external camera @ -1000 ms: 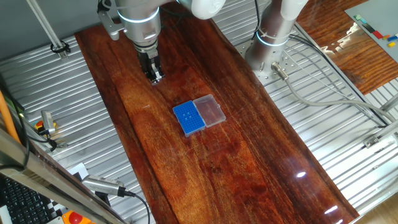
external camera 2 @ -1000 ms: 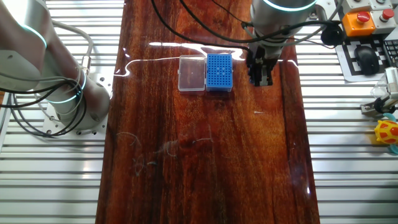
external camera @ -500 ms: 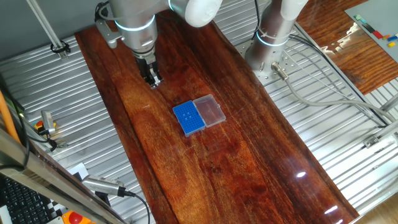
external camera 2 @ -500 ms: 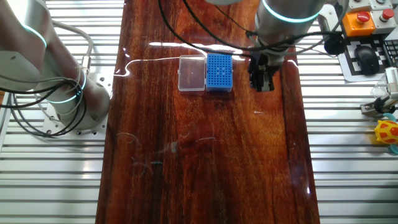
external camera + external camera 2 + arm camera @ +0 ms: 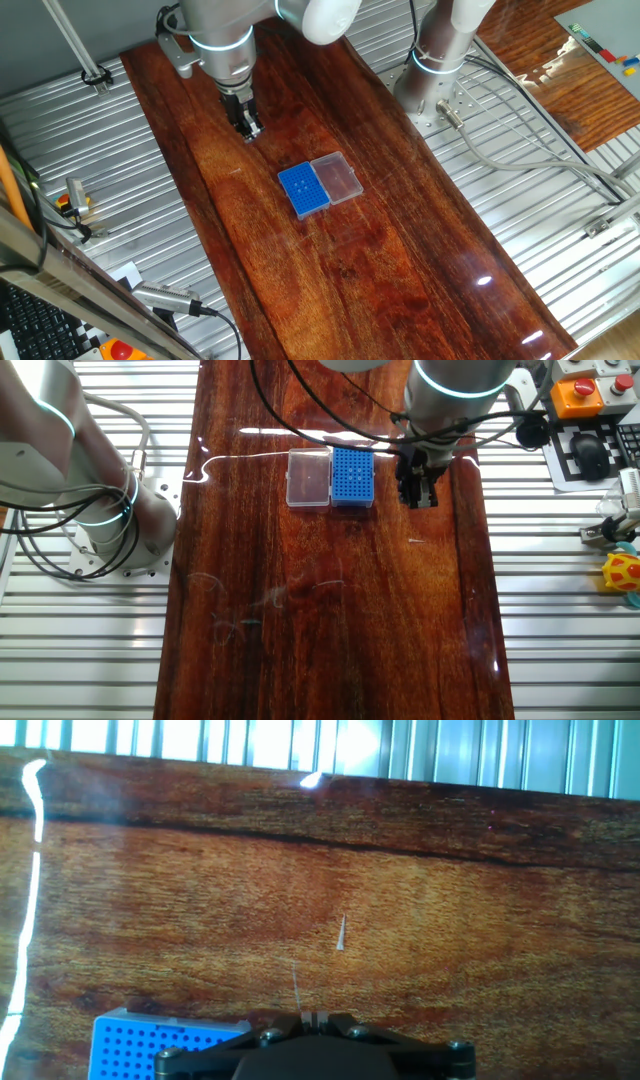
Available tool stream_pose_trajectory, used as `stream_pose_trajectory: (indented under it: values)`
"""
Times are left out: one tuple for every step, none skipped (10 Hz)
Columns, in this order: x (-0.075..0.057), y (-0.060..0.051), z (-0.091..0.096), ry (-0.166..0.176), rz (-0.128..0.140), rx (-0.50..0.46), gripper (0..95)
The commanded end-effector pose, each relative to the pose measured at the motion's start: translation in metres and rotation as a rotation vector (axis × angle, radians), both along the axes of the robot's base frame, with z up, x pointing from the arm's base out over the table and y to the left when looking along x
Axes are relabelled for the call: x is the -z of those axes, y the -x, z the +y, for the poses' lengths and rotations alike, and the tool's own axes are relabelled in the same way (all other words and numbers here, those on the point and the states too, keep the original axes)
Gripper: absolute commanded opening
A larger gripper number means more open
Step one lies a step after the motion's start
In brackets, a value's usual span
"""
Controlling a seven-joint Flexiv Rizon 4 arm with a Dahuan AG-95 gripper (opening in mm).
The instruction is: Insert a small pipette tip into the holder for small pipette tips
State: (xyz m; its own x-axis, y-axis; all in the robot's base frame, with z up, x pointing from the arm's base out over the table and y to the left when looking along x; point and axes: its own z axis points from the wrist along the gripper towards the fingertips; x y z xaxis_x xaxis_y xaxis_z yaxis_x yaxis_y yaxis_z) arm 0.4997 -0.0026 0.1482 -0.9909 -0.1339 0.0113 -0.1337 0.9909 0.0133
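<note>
I've got the black two-finger pincer [image 5: 250, 130] hanging above the dark red-brown wooden worktop [image 5: 400, 260], just beside the small bright-blue rectangular holder for small pipette tips [image 5: 352, 476]. Fingers look pressed together in hand view; nothing visibly between them, but I can't tell for sure. Small pale pipette tip [image 5: 341, 933] lies loose on the wood, apart from the pincer [image 5: 310, 1018]. Clear plastic lid [image 5: 308, 478] sits flat, joined to the holder's far side from the pincer [image 5: 418, 495].
</note>
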Motion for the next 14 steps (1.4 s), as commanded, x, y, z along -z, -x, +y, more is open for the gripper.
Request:
stream_pose_trajectory:
  values:
    - [-0.004,0.002,0.000,-0.014,-0.016,-0.022,0.0]
    - [-0.004,0.002,0.000,-0.012,-0.004,-0.042,0.0]
    - [-0.004,0.002,0.000,-0.006,-0.013,-0.073,0.0]
    - [-0.004,0.002,0.000,-0.007,-0.016,-0.073,0.0]
    - [-0.004,0.002,0.000,-0.002,-0.031,-0.115,0.0]
    - [-0.004,0.002,0.000,0.003,-0.021,-0.063,0.0]
    - [-0.003,0.001,-0.001,0.012,-0.016,-0.050,0.0]
    - [0.002,-0.003,-0.004,0.012,-0.014,-0.053,0.0]
    - [0.010,-0.012,-0.011,0.008,-0.015,-0.061,0.0]
    - [0.019,-0.021,-0.017,0.005,-0.015,-0.069,0.0]
    - [0.025,-0.028,-0.021,0.004,-0.015,-0.071,0.0]
    - [0.041,-0.039,-0.028,0.000,-0.017,-0.074,0.0]
    - [0.047,-0.044,-0.030,-0.003,-0.018,-0.070,0.0]
    - [0.049,-0.046,-0.031,0.001,-0.017,-0.064,0.0]
